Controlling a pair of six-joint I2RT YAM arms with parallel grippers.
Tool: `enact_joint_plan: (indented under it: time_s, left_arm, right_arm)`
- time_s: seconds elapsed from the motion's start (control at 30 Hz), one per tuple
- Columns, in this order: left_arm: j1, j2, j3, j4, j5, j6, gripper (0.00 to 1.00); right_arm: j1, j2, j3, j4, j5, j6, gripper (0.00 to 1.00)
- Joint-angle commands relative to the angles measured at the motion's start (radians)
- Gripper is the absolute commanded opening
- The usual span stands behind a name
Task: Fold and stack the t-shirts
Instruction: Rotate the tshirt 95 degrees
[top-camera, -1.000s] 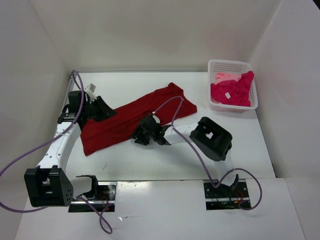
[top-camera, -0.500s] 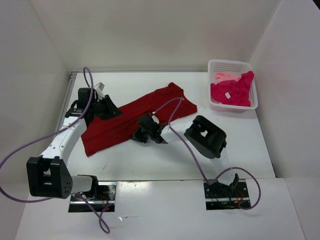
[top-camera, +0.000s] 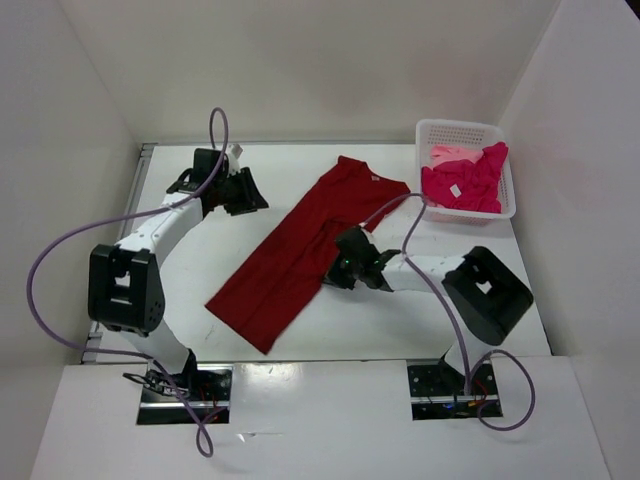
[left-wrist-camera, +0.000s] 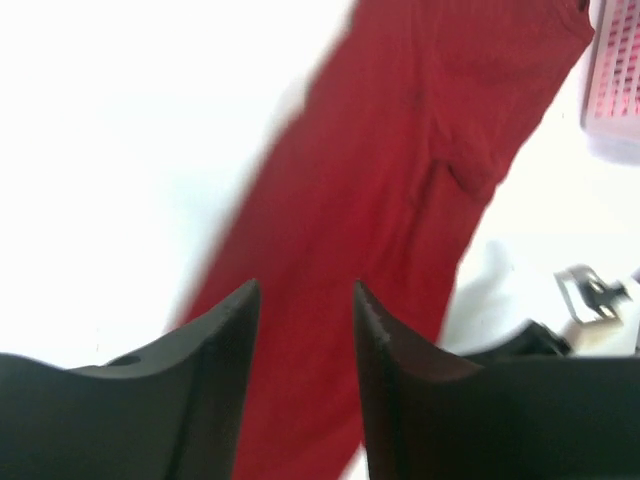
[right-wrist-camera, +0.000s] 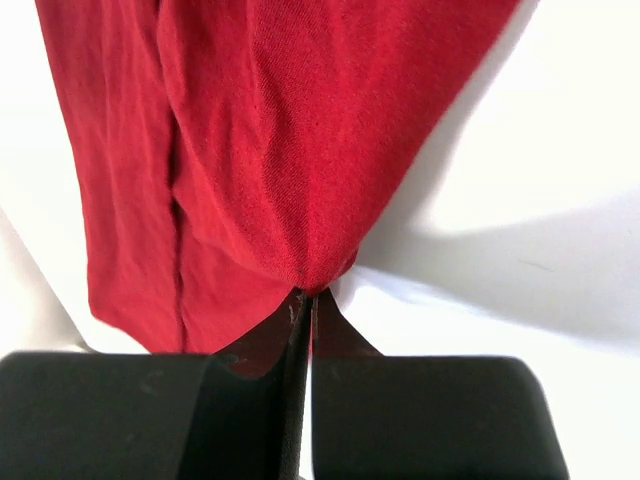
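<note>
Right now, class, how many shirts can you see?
3: a dark red shirt flat on the table, and a bright pink shirt and a pale pink shirt in the basket, where more may lie hidden.

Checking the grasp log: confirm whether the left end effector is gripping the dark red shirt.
No: the left end effector is open and empty, the dark red shirt lying beyond.

On your white surface (top-camera: 250, 190) you have two things. A dark red shirt (top-camera: 300, 250) lies flat in a long narrow slant across the middle (collar end toward the far right, hem toward the near left). A white basket (top-camera: 462, 132) stands in the far right corner, near the collar end.
</note>
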Motion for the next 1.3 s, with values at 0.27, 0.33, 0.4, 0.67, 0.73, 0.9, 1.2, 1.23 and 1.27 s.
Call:
enact_joint_plan:
  time_s: [0.27,0.33,0.4,0.67,0.73,0.9,1.2,1.23,1.27]
  left_arm:
    - [-0.126,0.363,0.268,0.202,0.048,0.112,0.68]
    - [-0.136,0.432,0.327,0.215,0.072,0.112,0.7]
    - [-0.145,0.504,0.403,0.202,0.072,0.113,0.7]
    - [-0.167,0.758,0.701,0.092,0.015,0.129,0.63]
    - [-0.167,0.803,0.77,0.088,0.032,0.115,0.49]
    - [-0.176,0.89,0.869,0.077,0.066,0.1,0.22]
    - [-0.054,0.818,0.837,0.137,-0.007,0.065,0.0]
    - [-0.015,0.81,0.817,0.143,-0.011,0.046,0.0]
    - [0.016,0.796,0.795,0.156,-0.011,0.027,0.0]
  right_arm:
    - [-0.089,-0.239,-0.113,-0.205,-0.061,-0.153,0.35]
    - [-0.089,-0.263,-0.12,-0.214,-0.062,-0.153,0.41]
    - [-0.089,-0.283,-0.12,-0.215,-0.071,-0.153,0.41]
    - [-0.089,-0.335,-0.092,-0.245,-0.102,-0.153,0.41]
    - [-0.089,-0.352,-0.092,-0.256,-0.102,-0.153,0.42]
    - [-0.108,-0.358,-0.083,-0.265,-0.102,-0.162,0.42]
    - [-0.163,-0.292,-0.048,-0.243,-0.131,-0.203,0.42]
    - [-0.163,-0.287,-0.043,-0.243,-0.131,-0.209,0.42]
    - [-0.163,-0.272,-0.038,-0.243,-0.131,-0.213,0.42]
